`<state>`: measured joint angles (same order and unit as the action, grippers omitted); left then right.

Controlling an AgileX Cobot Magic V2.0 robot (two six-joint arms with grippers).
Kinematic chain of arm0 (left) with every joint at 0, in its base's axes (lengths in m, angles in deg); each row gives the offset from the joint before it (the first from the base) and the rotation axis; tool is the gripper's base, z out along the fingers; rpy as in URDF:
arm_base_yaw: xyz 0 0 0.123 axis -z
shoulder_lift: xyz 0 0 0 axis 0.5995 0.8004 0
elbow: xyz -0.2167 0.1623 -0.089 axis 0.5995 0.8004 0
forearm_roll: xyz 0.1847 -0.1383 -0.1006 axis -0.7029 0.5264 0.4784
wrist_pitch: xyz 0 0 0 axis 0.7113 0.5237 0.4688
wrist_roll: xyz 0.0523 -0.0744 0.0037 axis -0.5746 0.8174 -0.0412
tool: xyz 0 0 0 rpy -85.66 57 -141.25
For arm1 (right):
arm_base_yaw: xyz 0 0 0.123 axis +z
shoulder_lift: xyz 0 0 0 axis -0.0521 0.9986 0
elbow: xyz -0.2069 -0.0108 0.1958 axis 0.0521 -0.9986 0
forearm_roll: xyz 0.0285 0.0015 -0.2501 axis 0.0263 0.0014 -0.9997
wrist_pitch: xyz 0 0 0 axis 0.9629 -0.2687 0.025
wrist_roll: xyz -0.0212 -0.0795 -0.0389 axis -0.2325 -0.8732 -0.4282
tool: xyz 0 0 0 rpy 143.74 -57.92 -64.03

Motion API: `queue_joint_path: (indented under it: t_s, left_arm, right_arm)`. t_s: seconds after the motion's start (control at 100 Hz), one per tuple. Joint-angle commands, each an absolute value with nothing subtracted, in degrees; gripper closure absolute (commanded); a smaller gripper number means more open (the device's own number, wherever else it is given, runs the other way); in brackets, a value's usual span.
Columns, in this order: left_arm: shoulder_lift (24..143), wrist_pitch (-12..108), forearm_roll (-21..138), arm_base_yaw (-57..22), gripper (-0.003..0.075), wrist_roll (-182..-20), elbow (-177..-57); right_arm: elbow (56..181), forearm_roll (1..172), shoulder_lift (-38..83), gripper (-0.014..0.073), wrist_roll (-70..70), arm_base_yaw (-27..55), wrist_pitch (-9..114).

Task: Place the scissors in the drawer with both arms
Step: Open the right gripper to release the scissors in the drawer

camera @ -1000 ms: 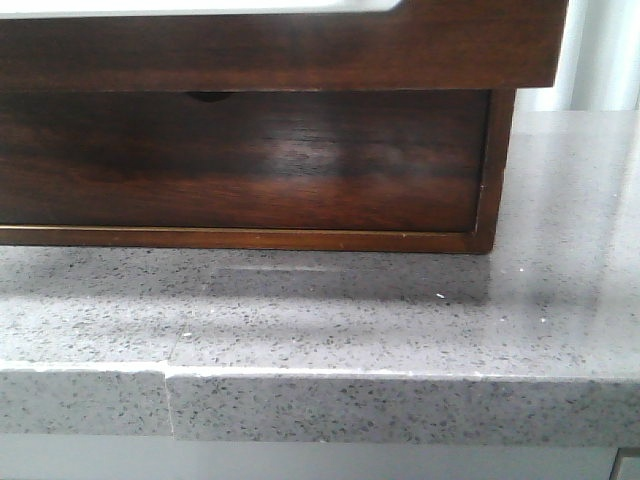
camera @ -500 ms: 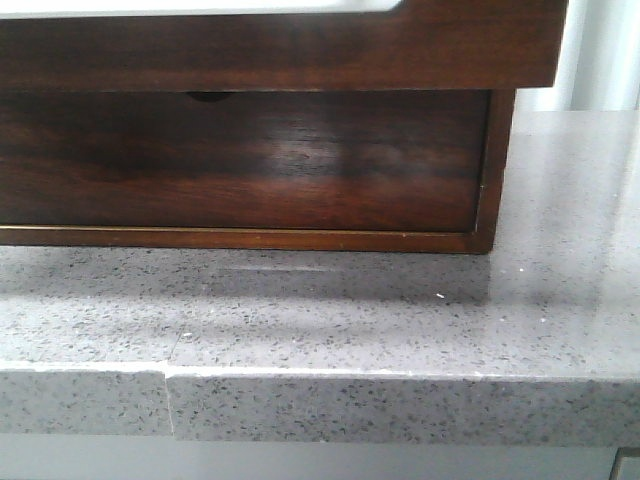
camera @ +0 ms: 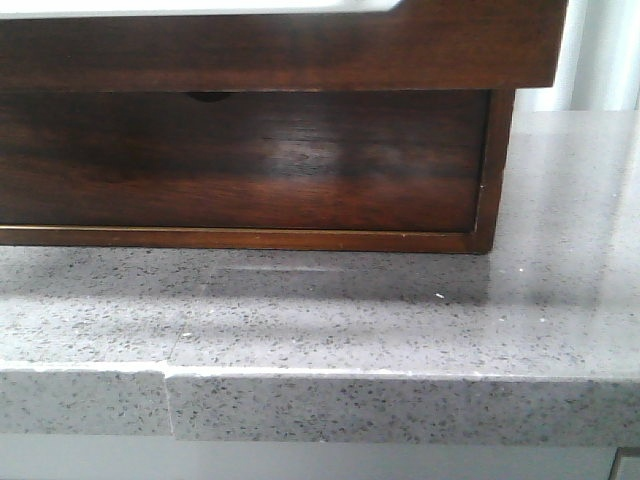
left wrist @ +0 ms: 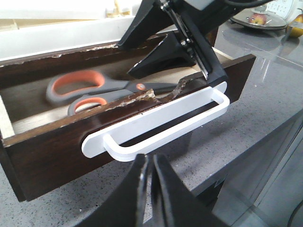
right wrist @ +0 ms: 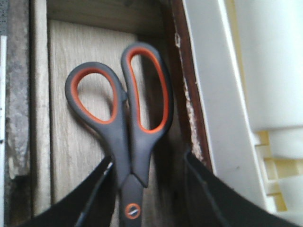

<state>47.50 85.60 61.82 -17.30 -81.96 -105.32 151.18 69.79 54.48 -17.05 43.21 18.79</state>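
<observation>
Nearest, in the left wrist view: black left gripper [left wrist: 150,171] with fingers pressed together, holding nothing, just before the white loop-shaped plastic handle [left wrist: 156,125] of the drawer. Behind the handle, wide dark reddish-brown glossy wooden drawer [left wrist: 57,150], pulled open over the grey speckled stone countertop [left wrist: 246,118]. Inside the drawer, flat on the pale wooden bottom: small scissors with grey handles and orange lining in the loops [left wrist: 90,89]. Above the scissors, reaching into the drawer: black right gripper [right wrist: 147,182], fingers apart on both sides of the scissors' pivot, not touching them. Behind the drawer, a white plastic box [right wrist: 265,71].
</observation>
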Motion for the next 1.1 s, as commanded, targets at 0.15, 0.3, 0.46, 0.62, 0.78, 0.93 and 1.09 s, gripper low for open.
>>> queue_joint_path:
  t_s: [0.15,0.3,0.46,0.62,0.78,0.93,1.09]
  left_arm:
    - [47.91,82.17,63.57,-16.93,0.0740,-82.04,-107.11]
    - [47.91,80.79,61.74,-16.93,0.0740,-82.04,-107.11]
    - [47.69,80.07,58.15,-16.93,0.0740,-82.04,-106.87]
    - [44.05,79.07,54.34,-16.93,0.0740,-82.04,-104.93]
    - [39.84,78.84,54.07,-16.93,0.0740,-82.04,-102.26]
    - [38.15,78.04,54.17,-16.93,0.0740,-82.04,-100.08]
    - [38.15,70.93,55.61,-16.93,0.0740,-81.93,-98.17]
  right_arm:
    - [153.22,70.09,51.41,0.0292,-16.89,42.70,22.24]
    - [153.22,74.43,48.07,0.0540,-14.29,42.70,19.64]
    - [151.86,77.80,41.87,0.0633,-11.75,42.70,15.74]
    - [142.85,77.04,29.77,0.0637,-10.78,42.70,15.47]
    - [126.34,70.49,11.63,0.0638,-2.86,42.70,24.08]
    - [111.18,66.20,-5.92,0.0638,-1.98,42.64,31.73]
    - [102.20,61.54,-16.91,0.0638,6.22,42.64,37.97]
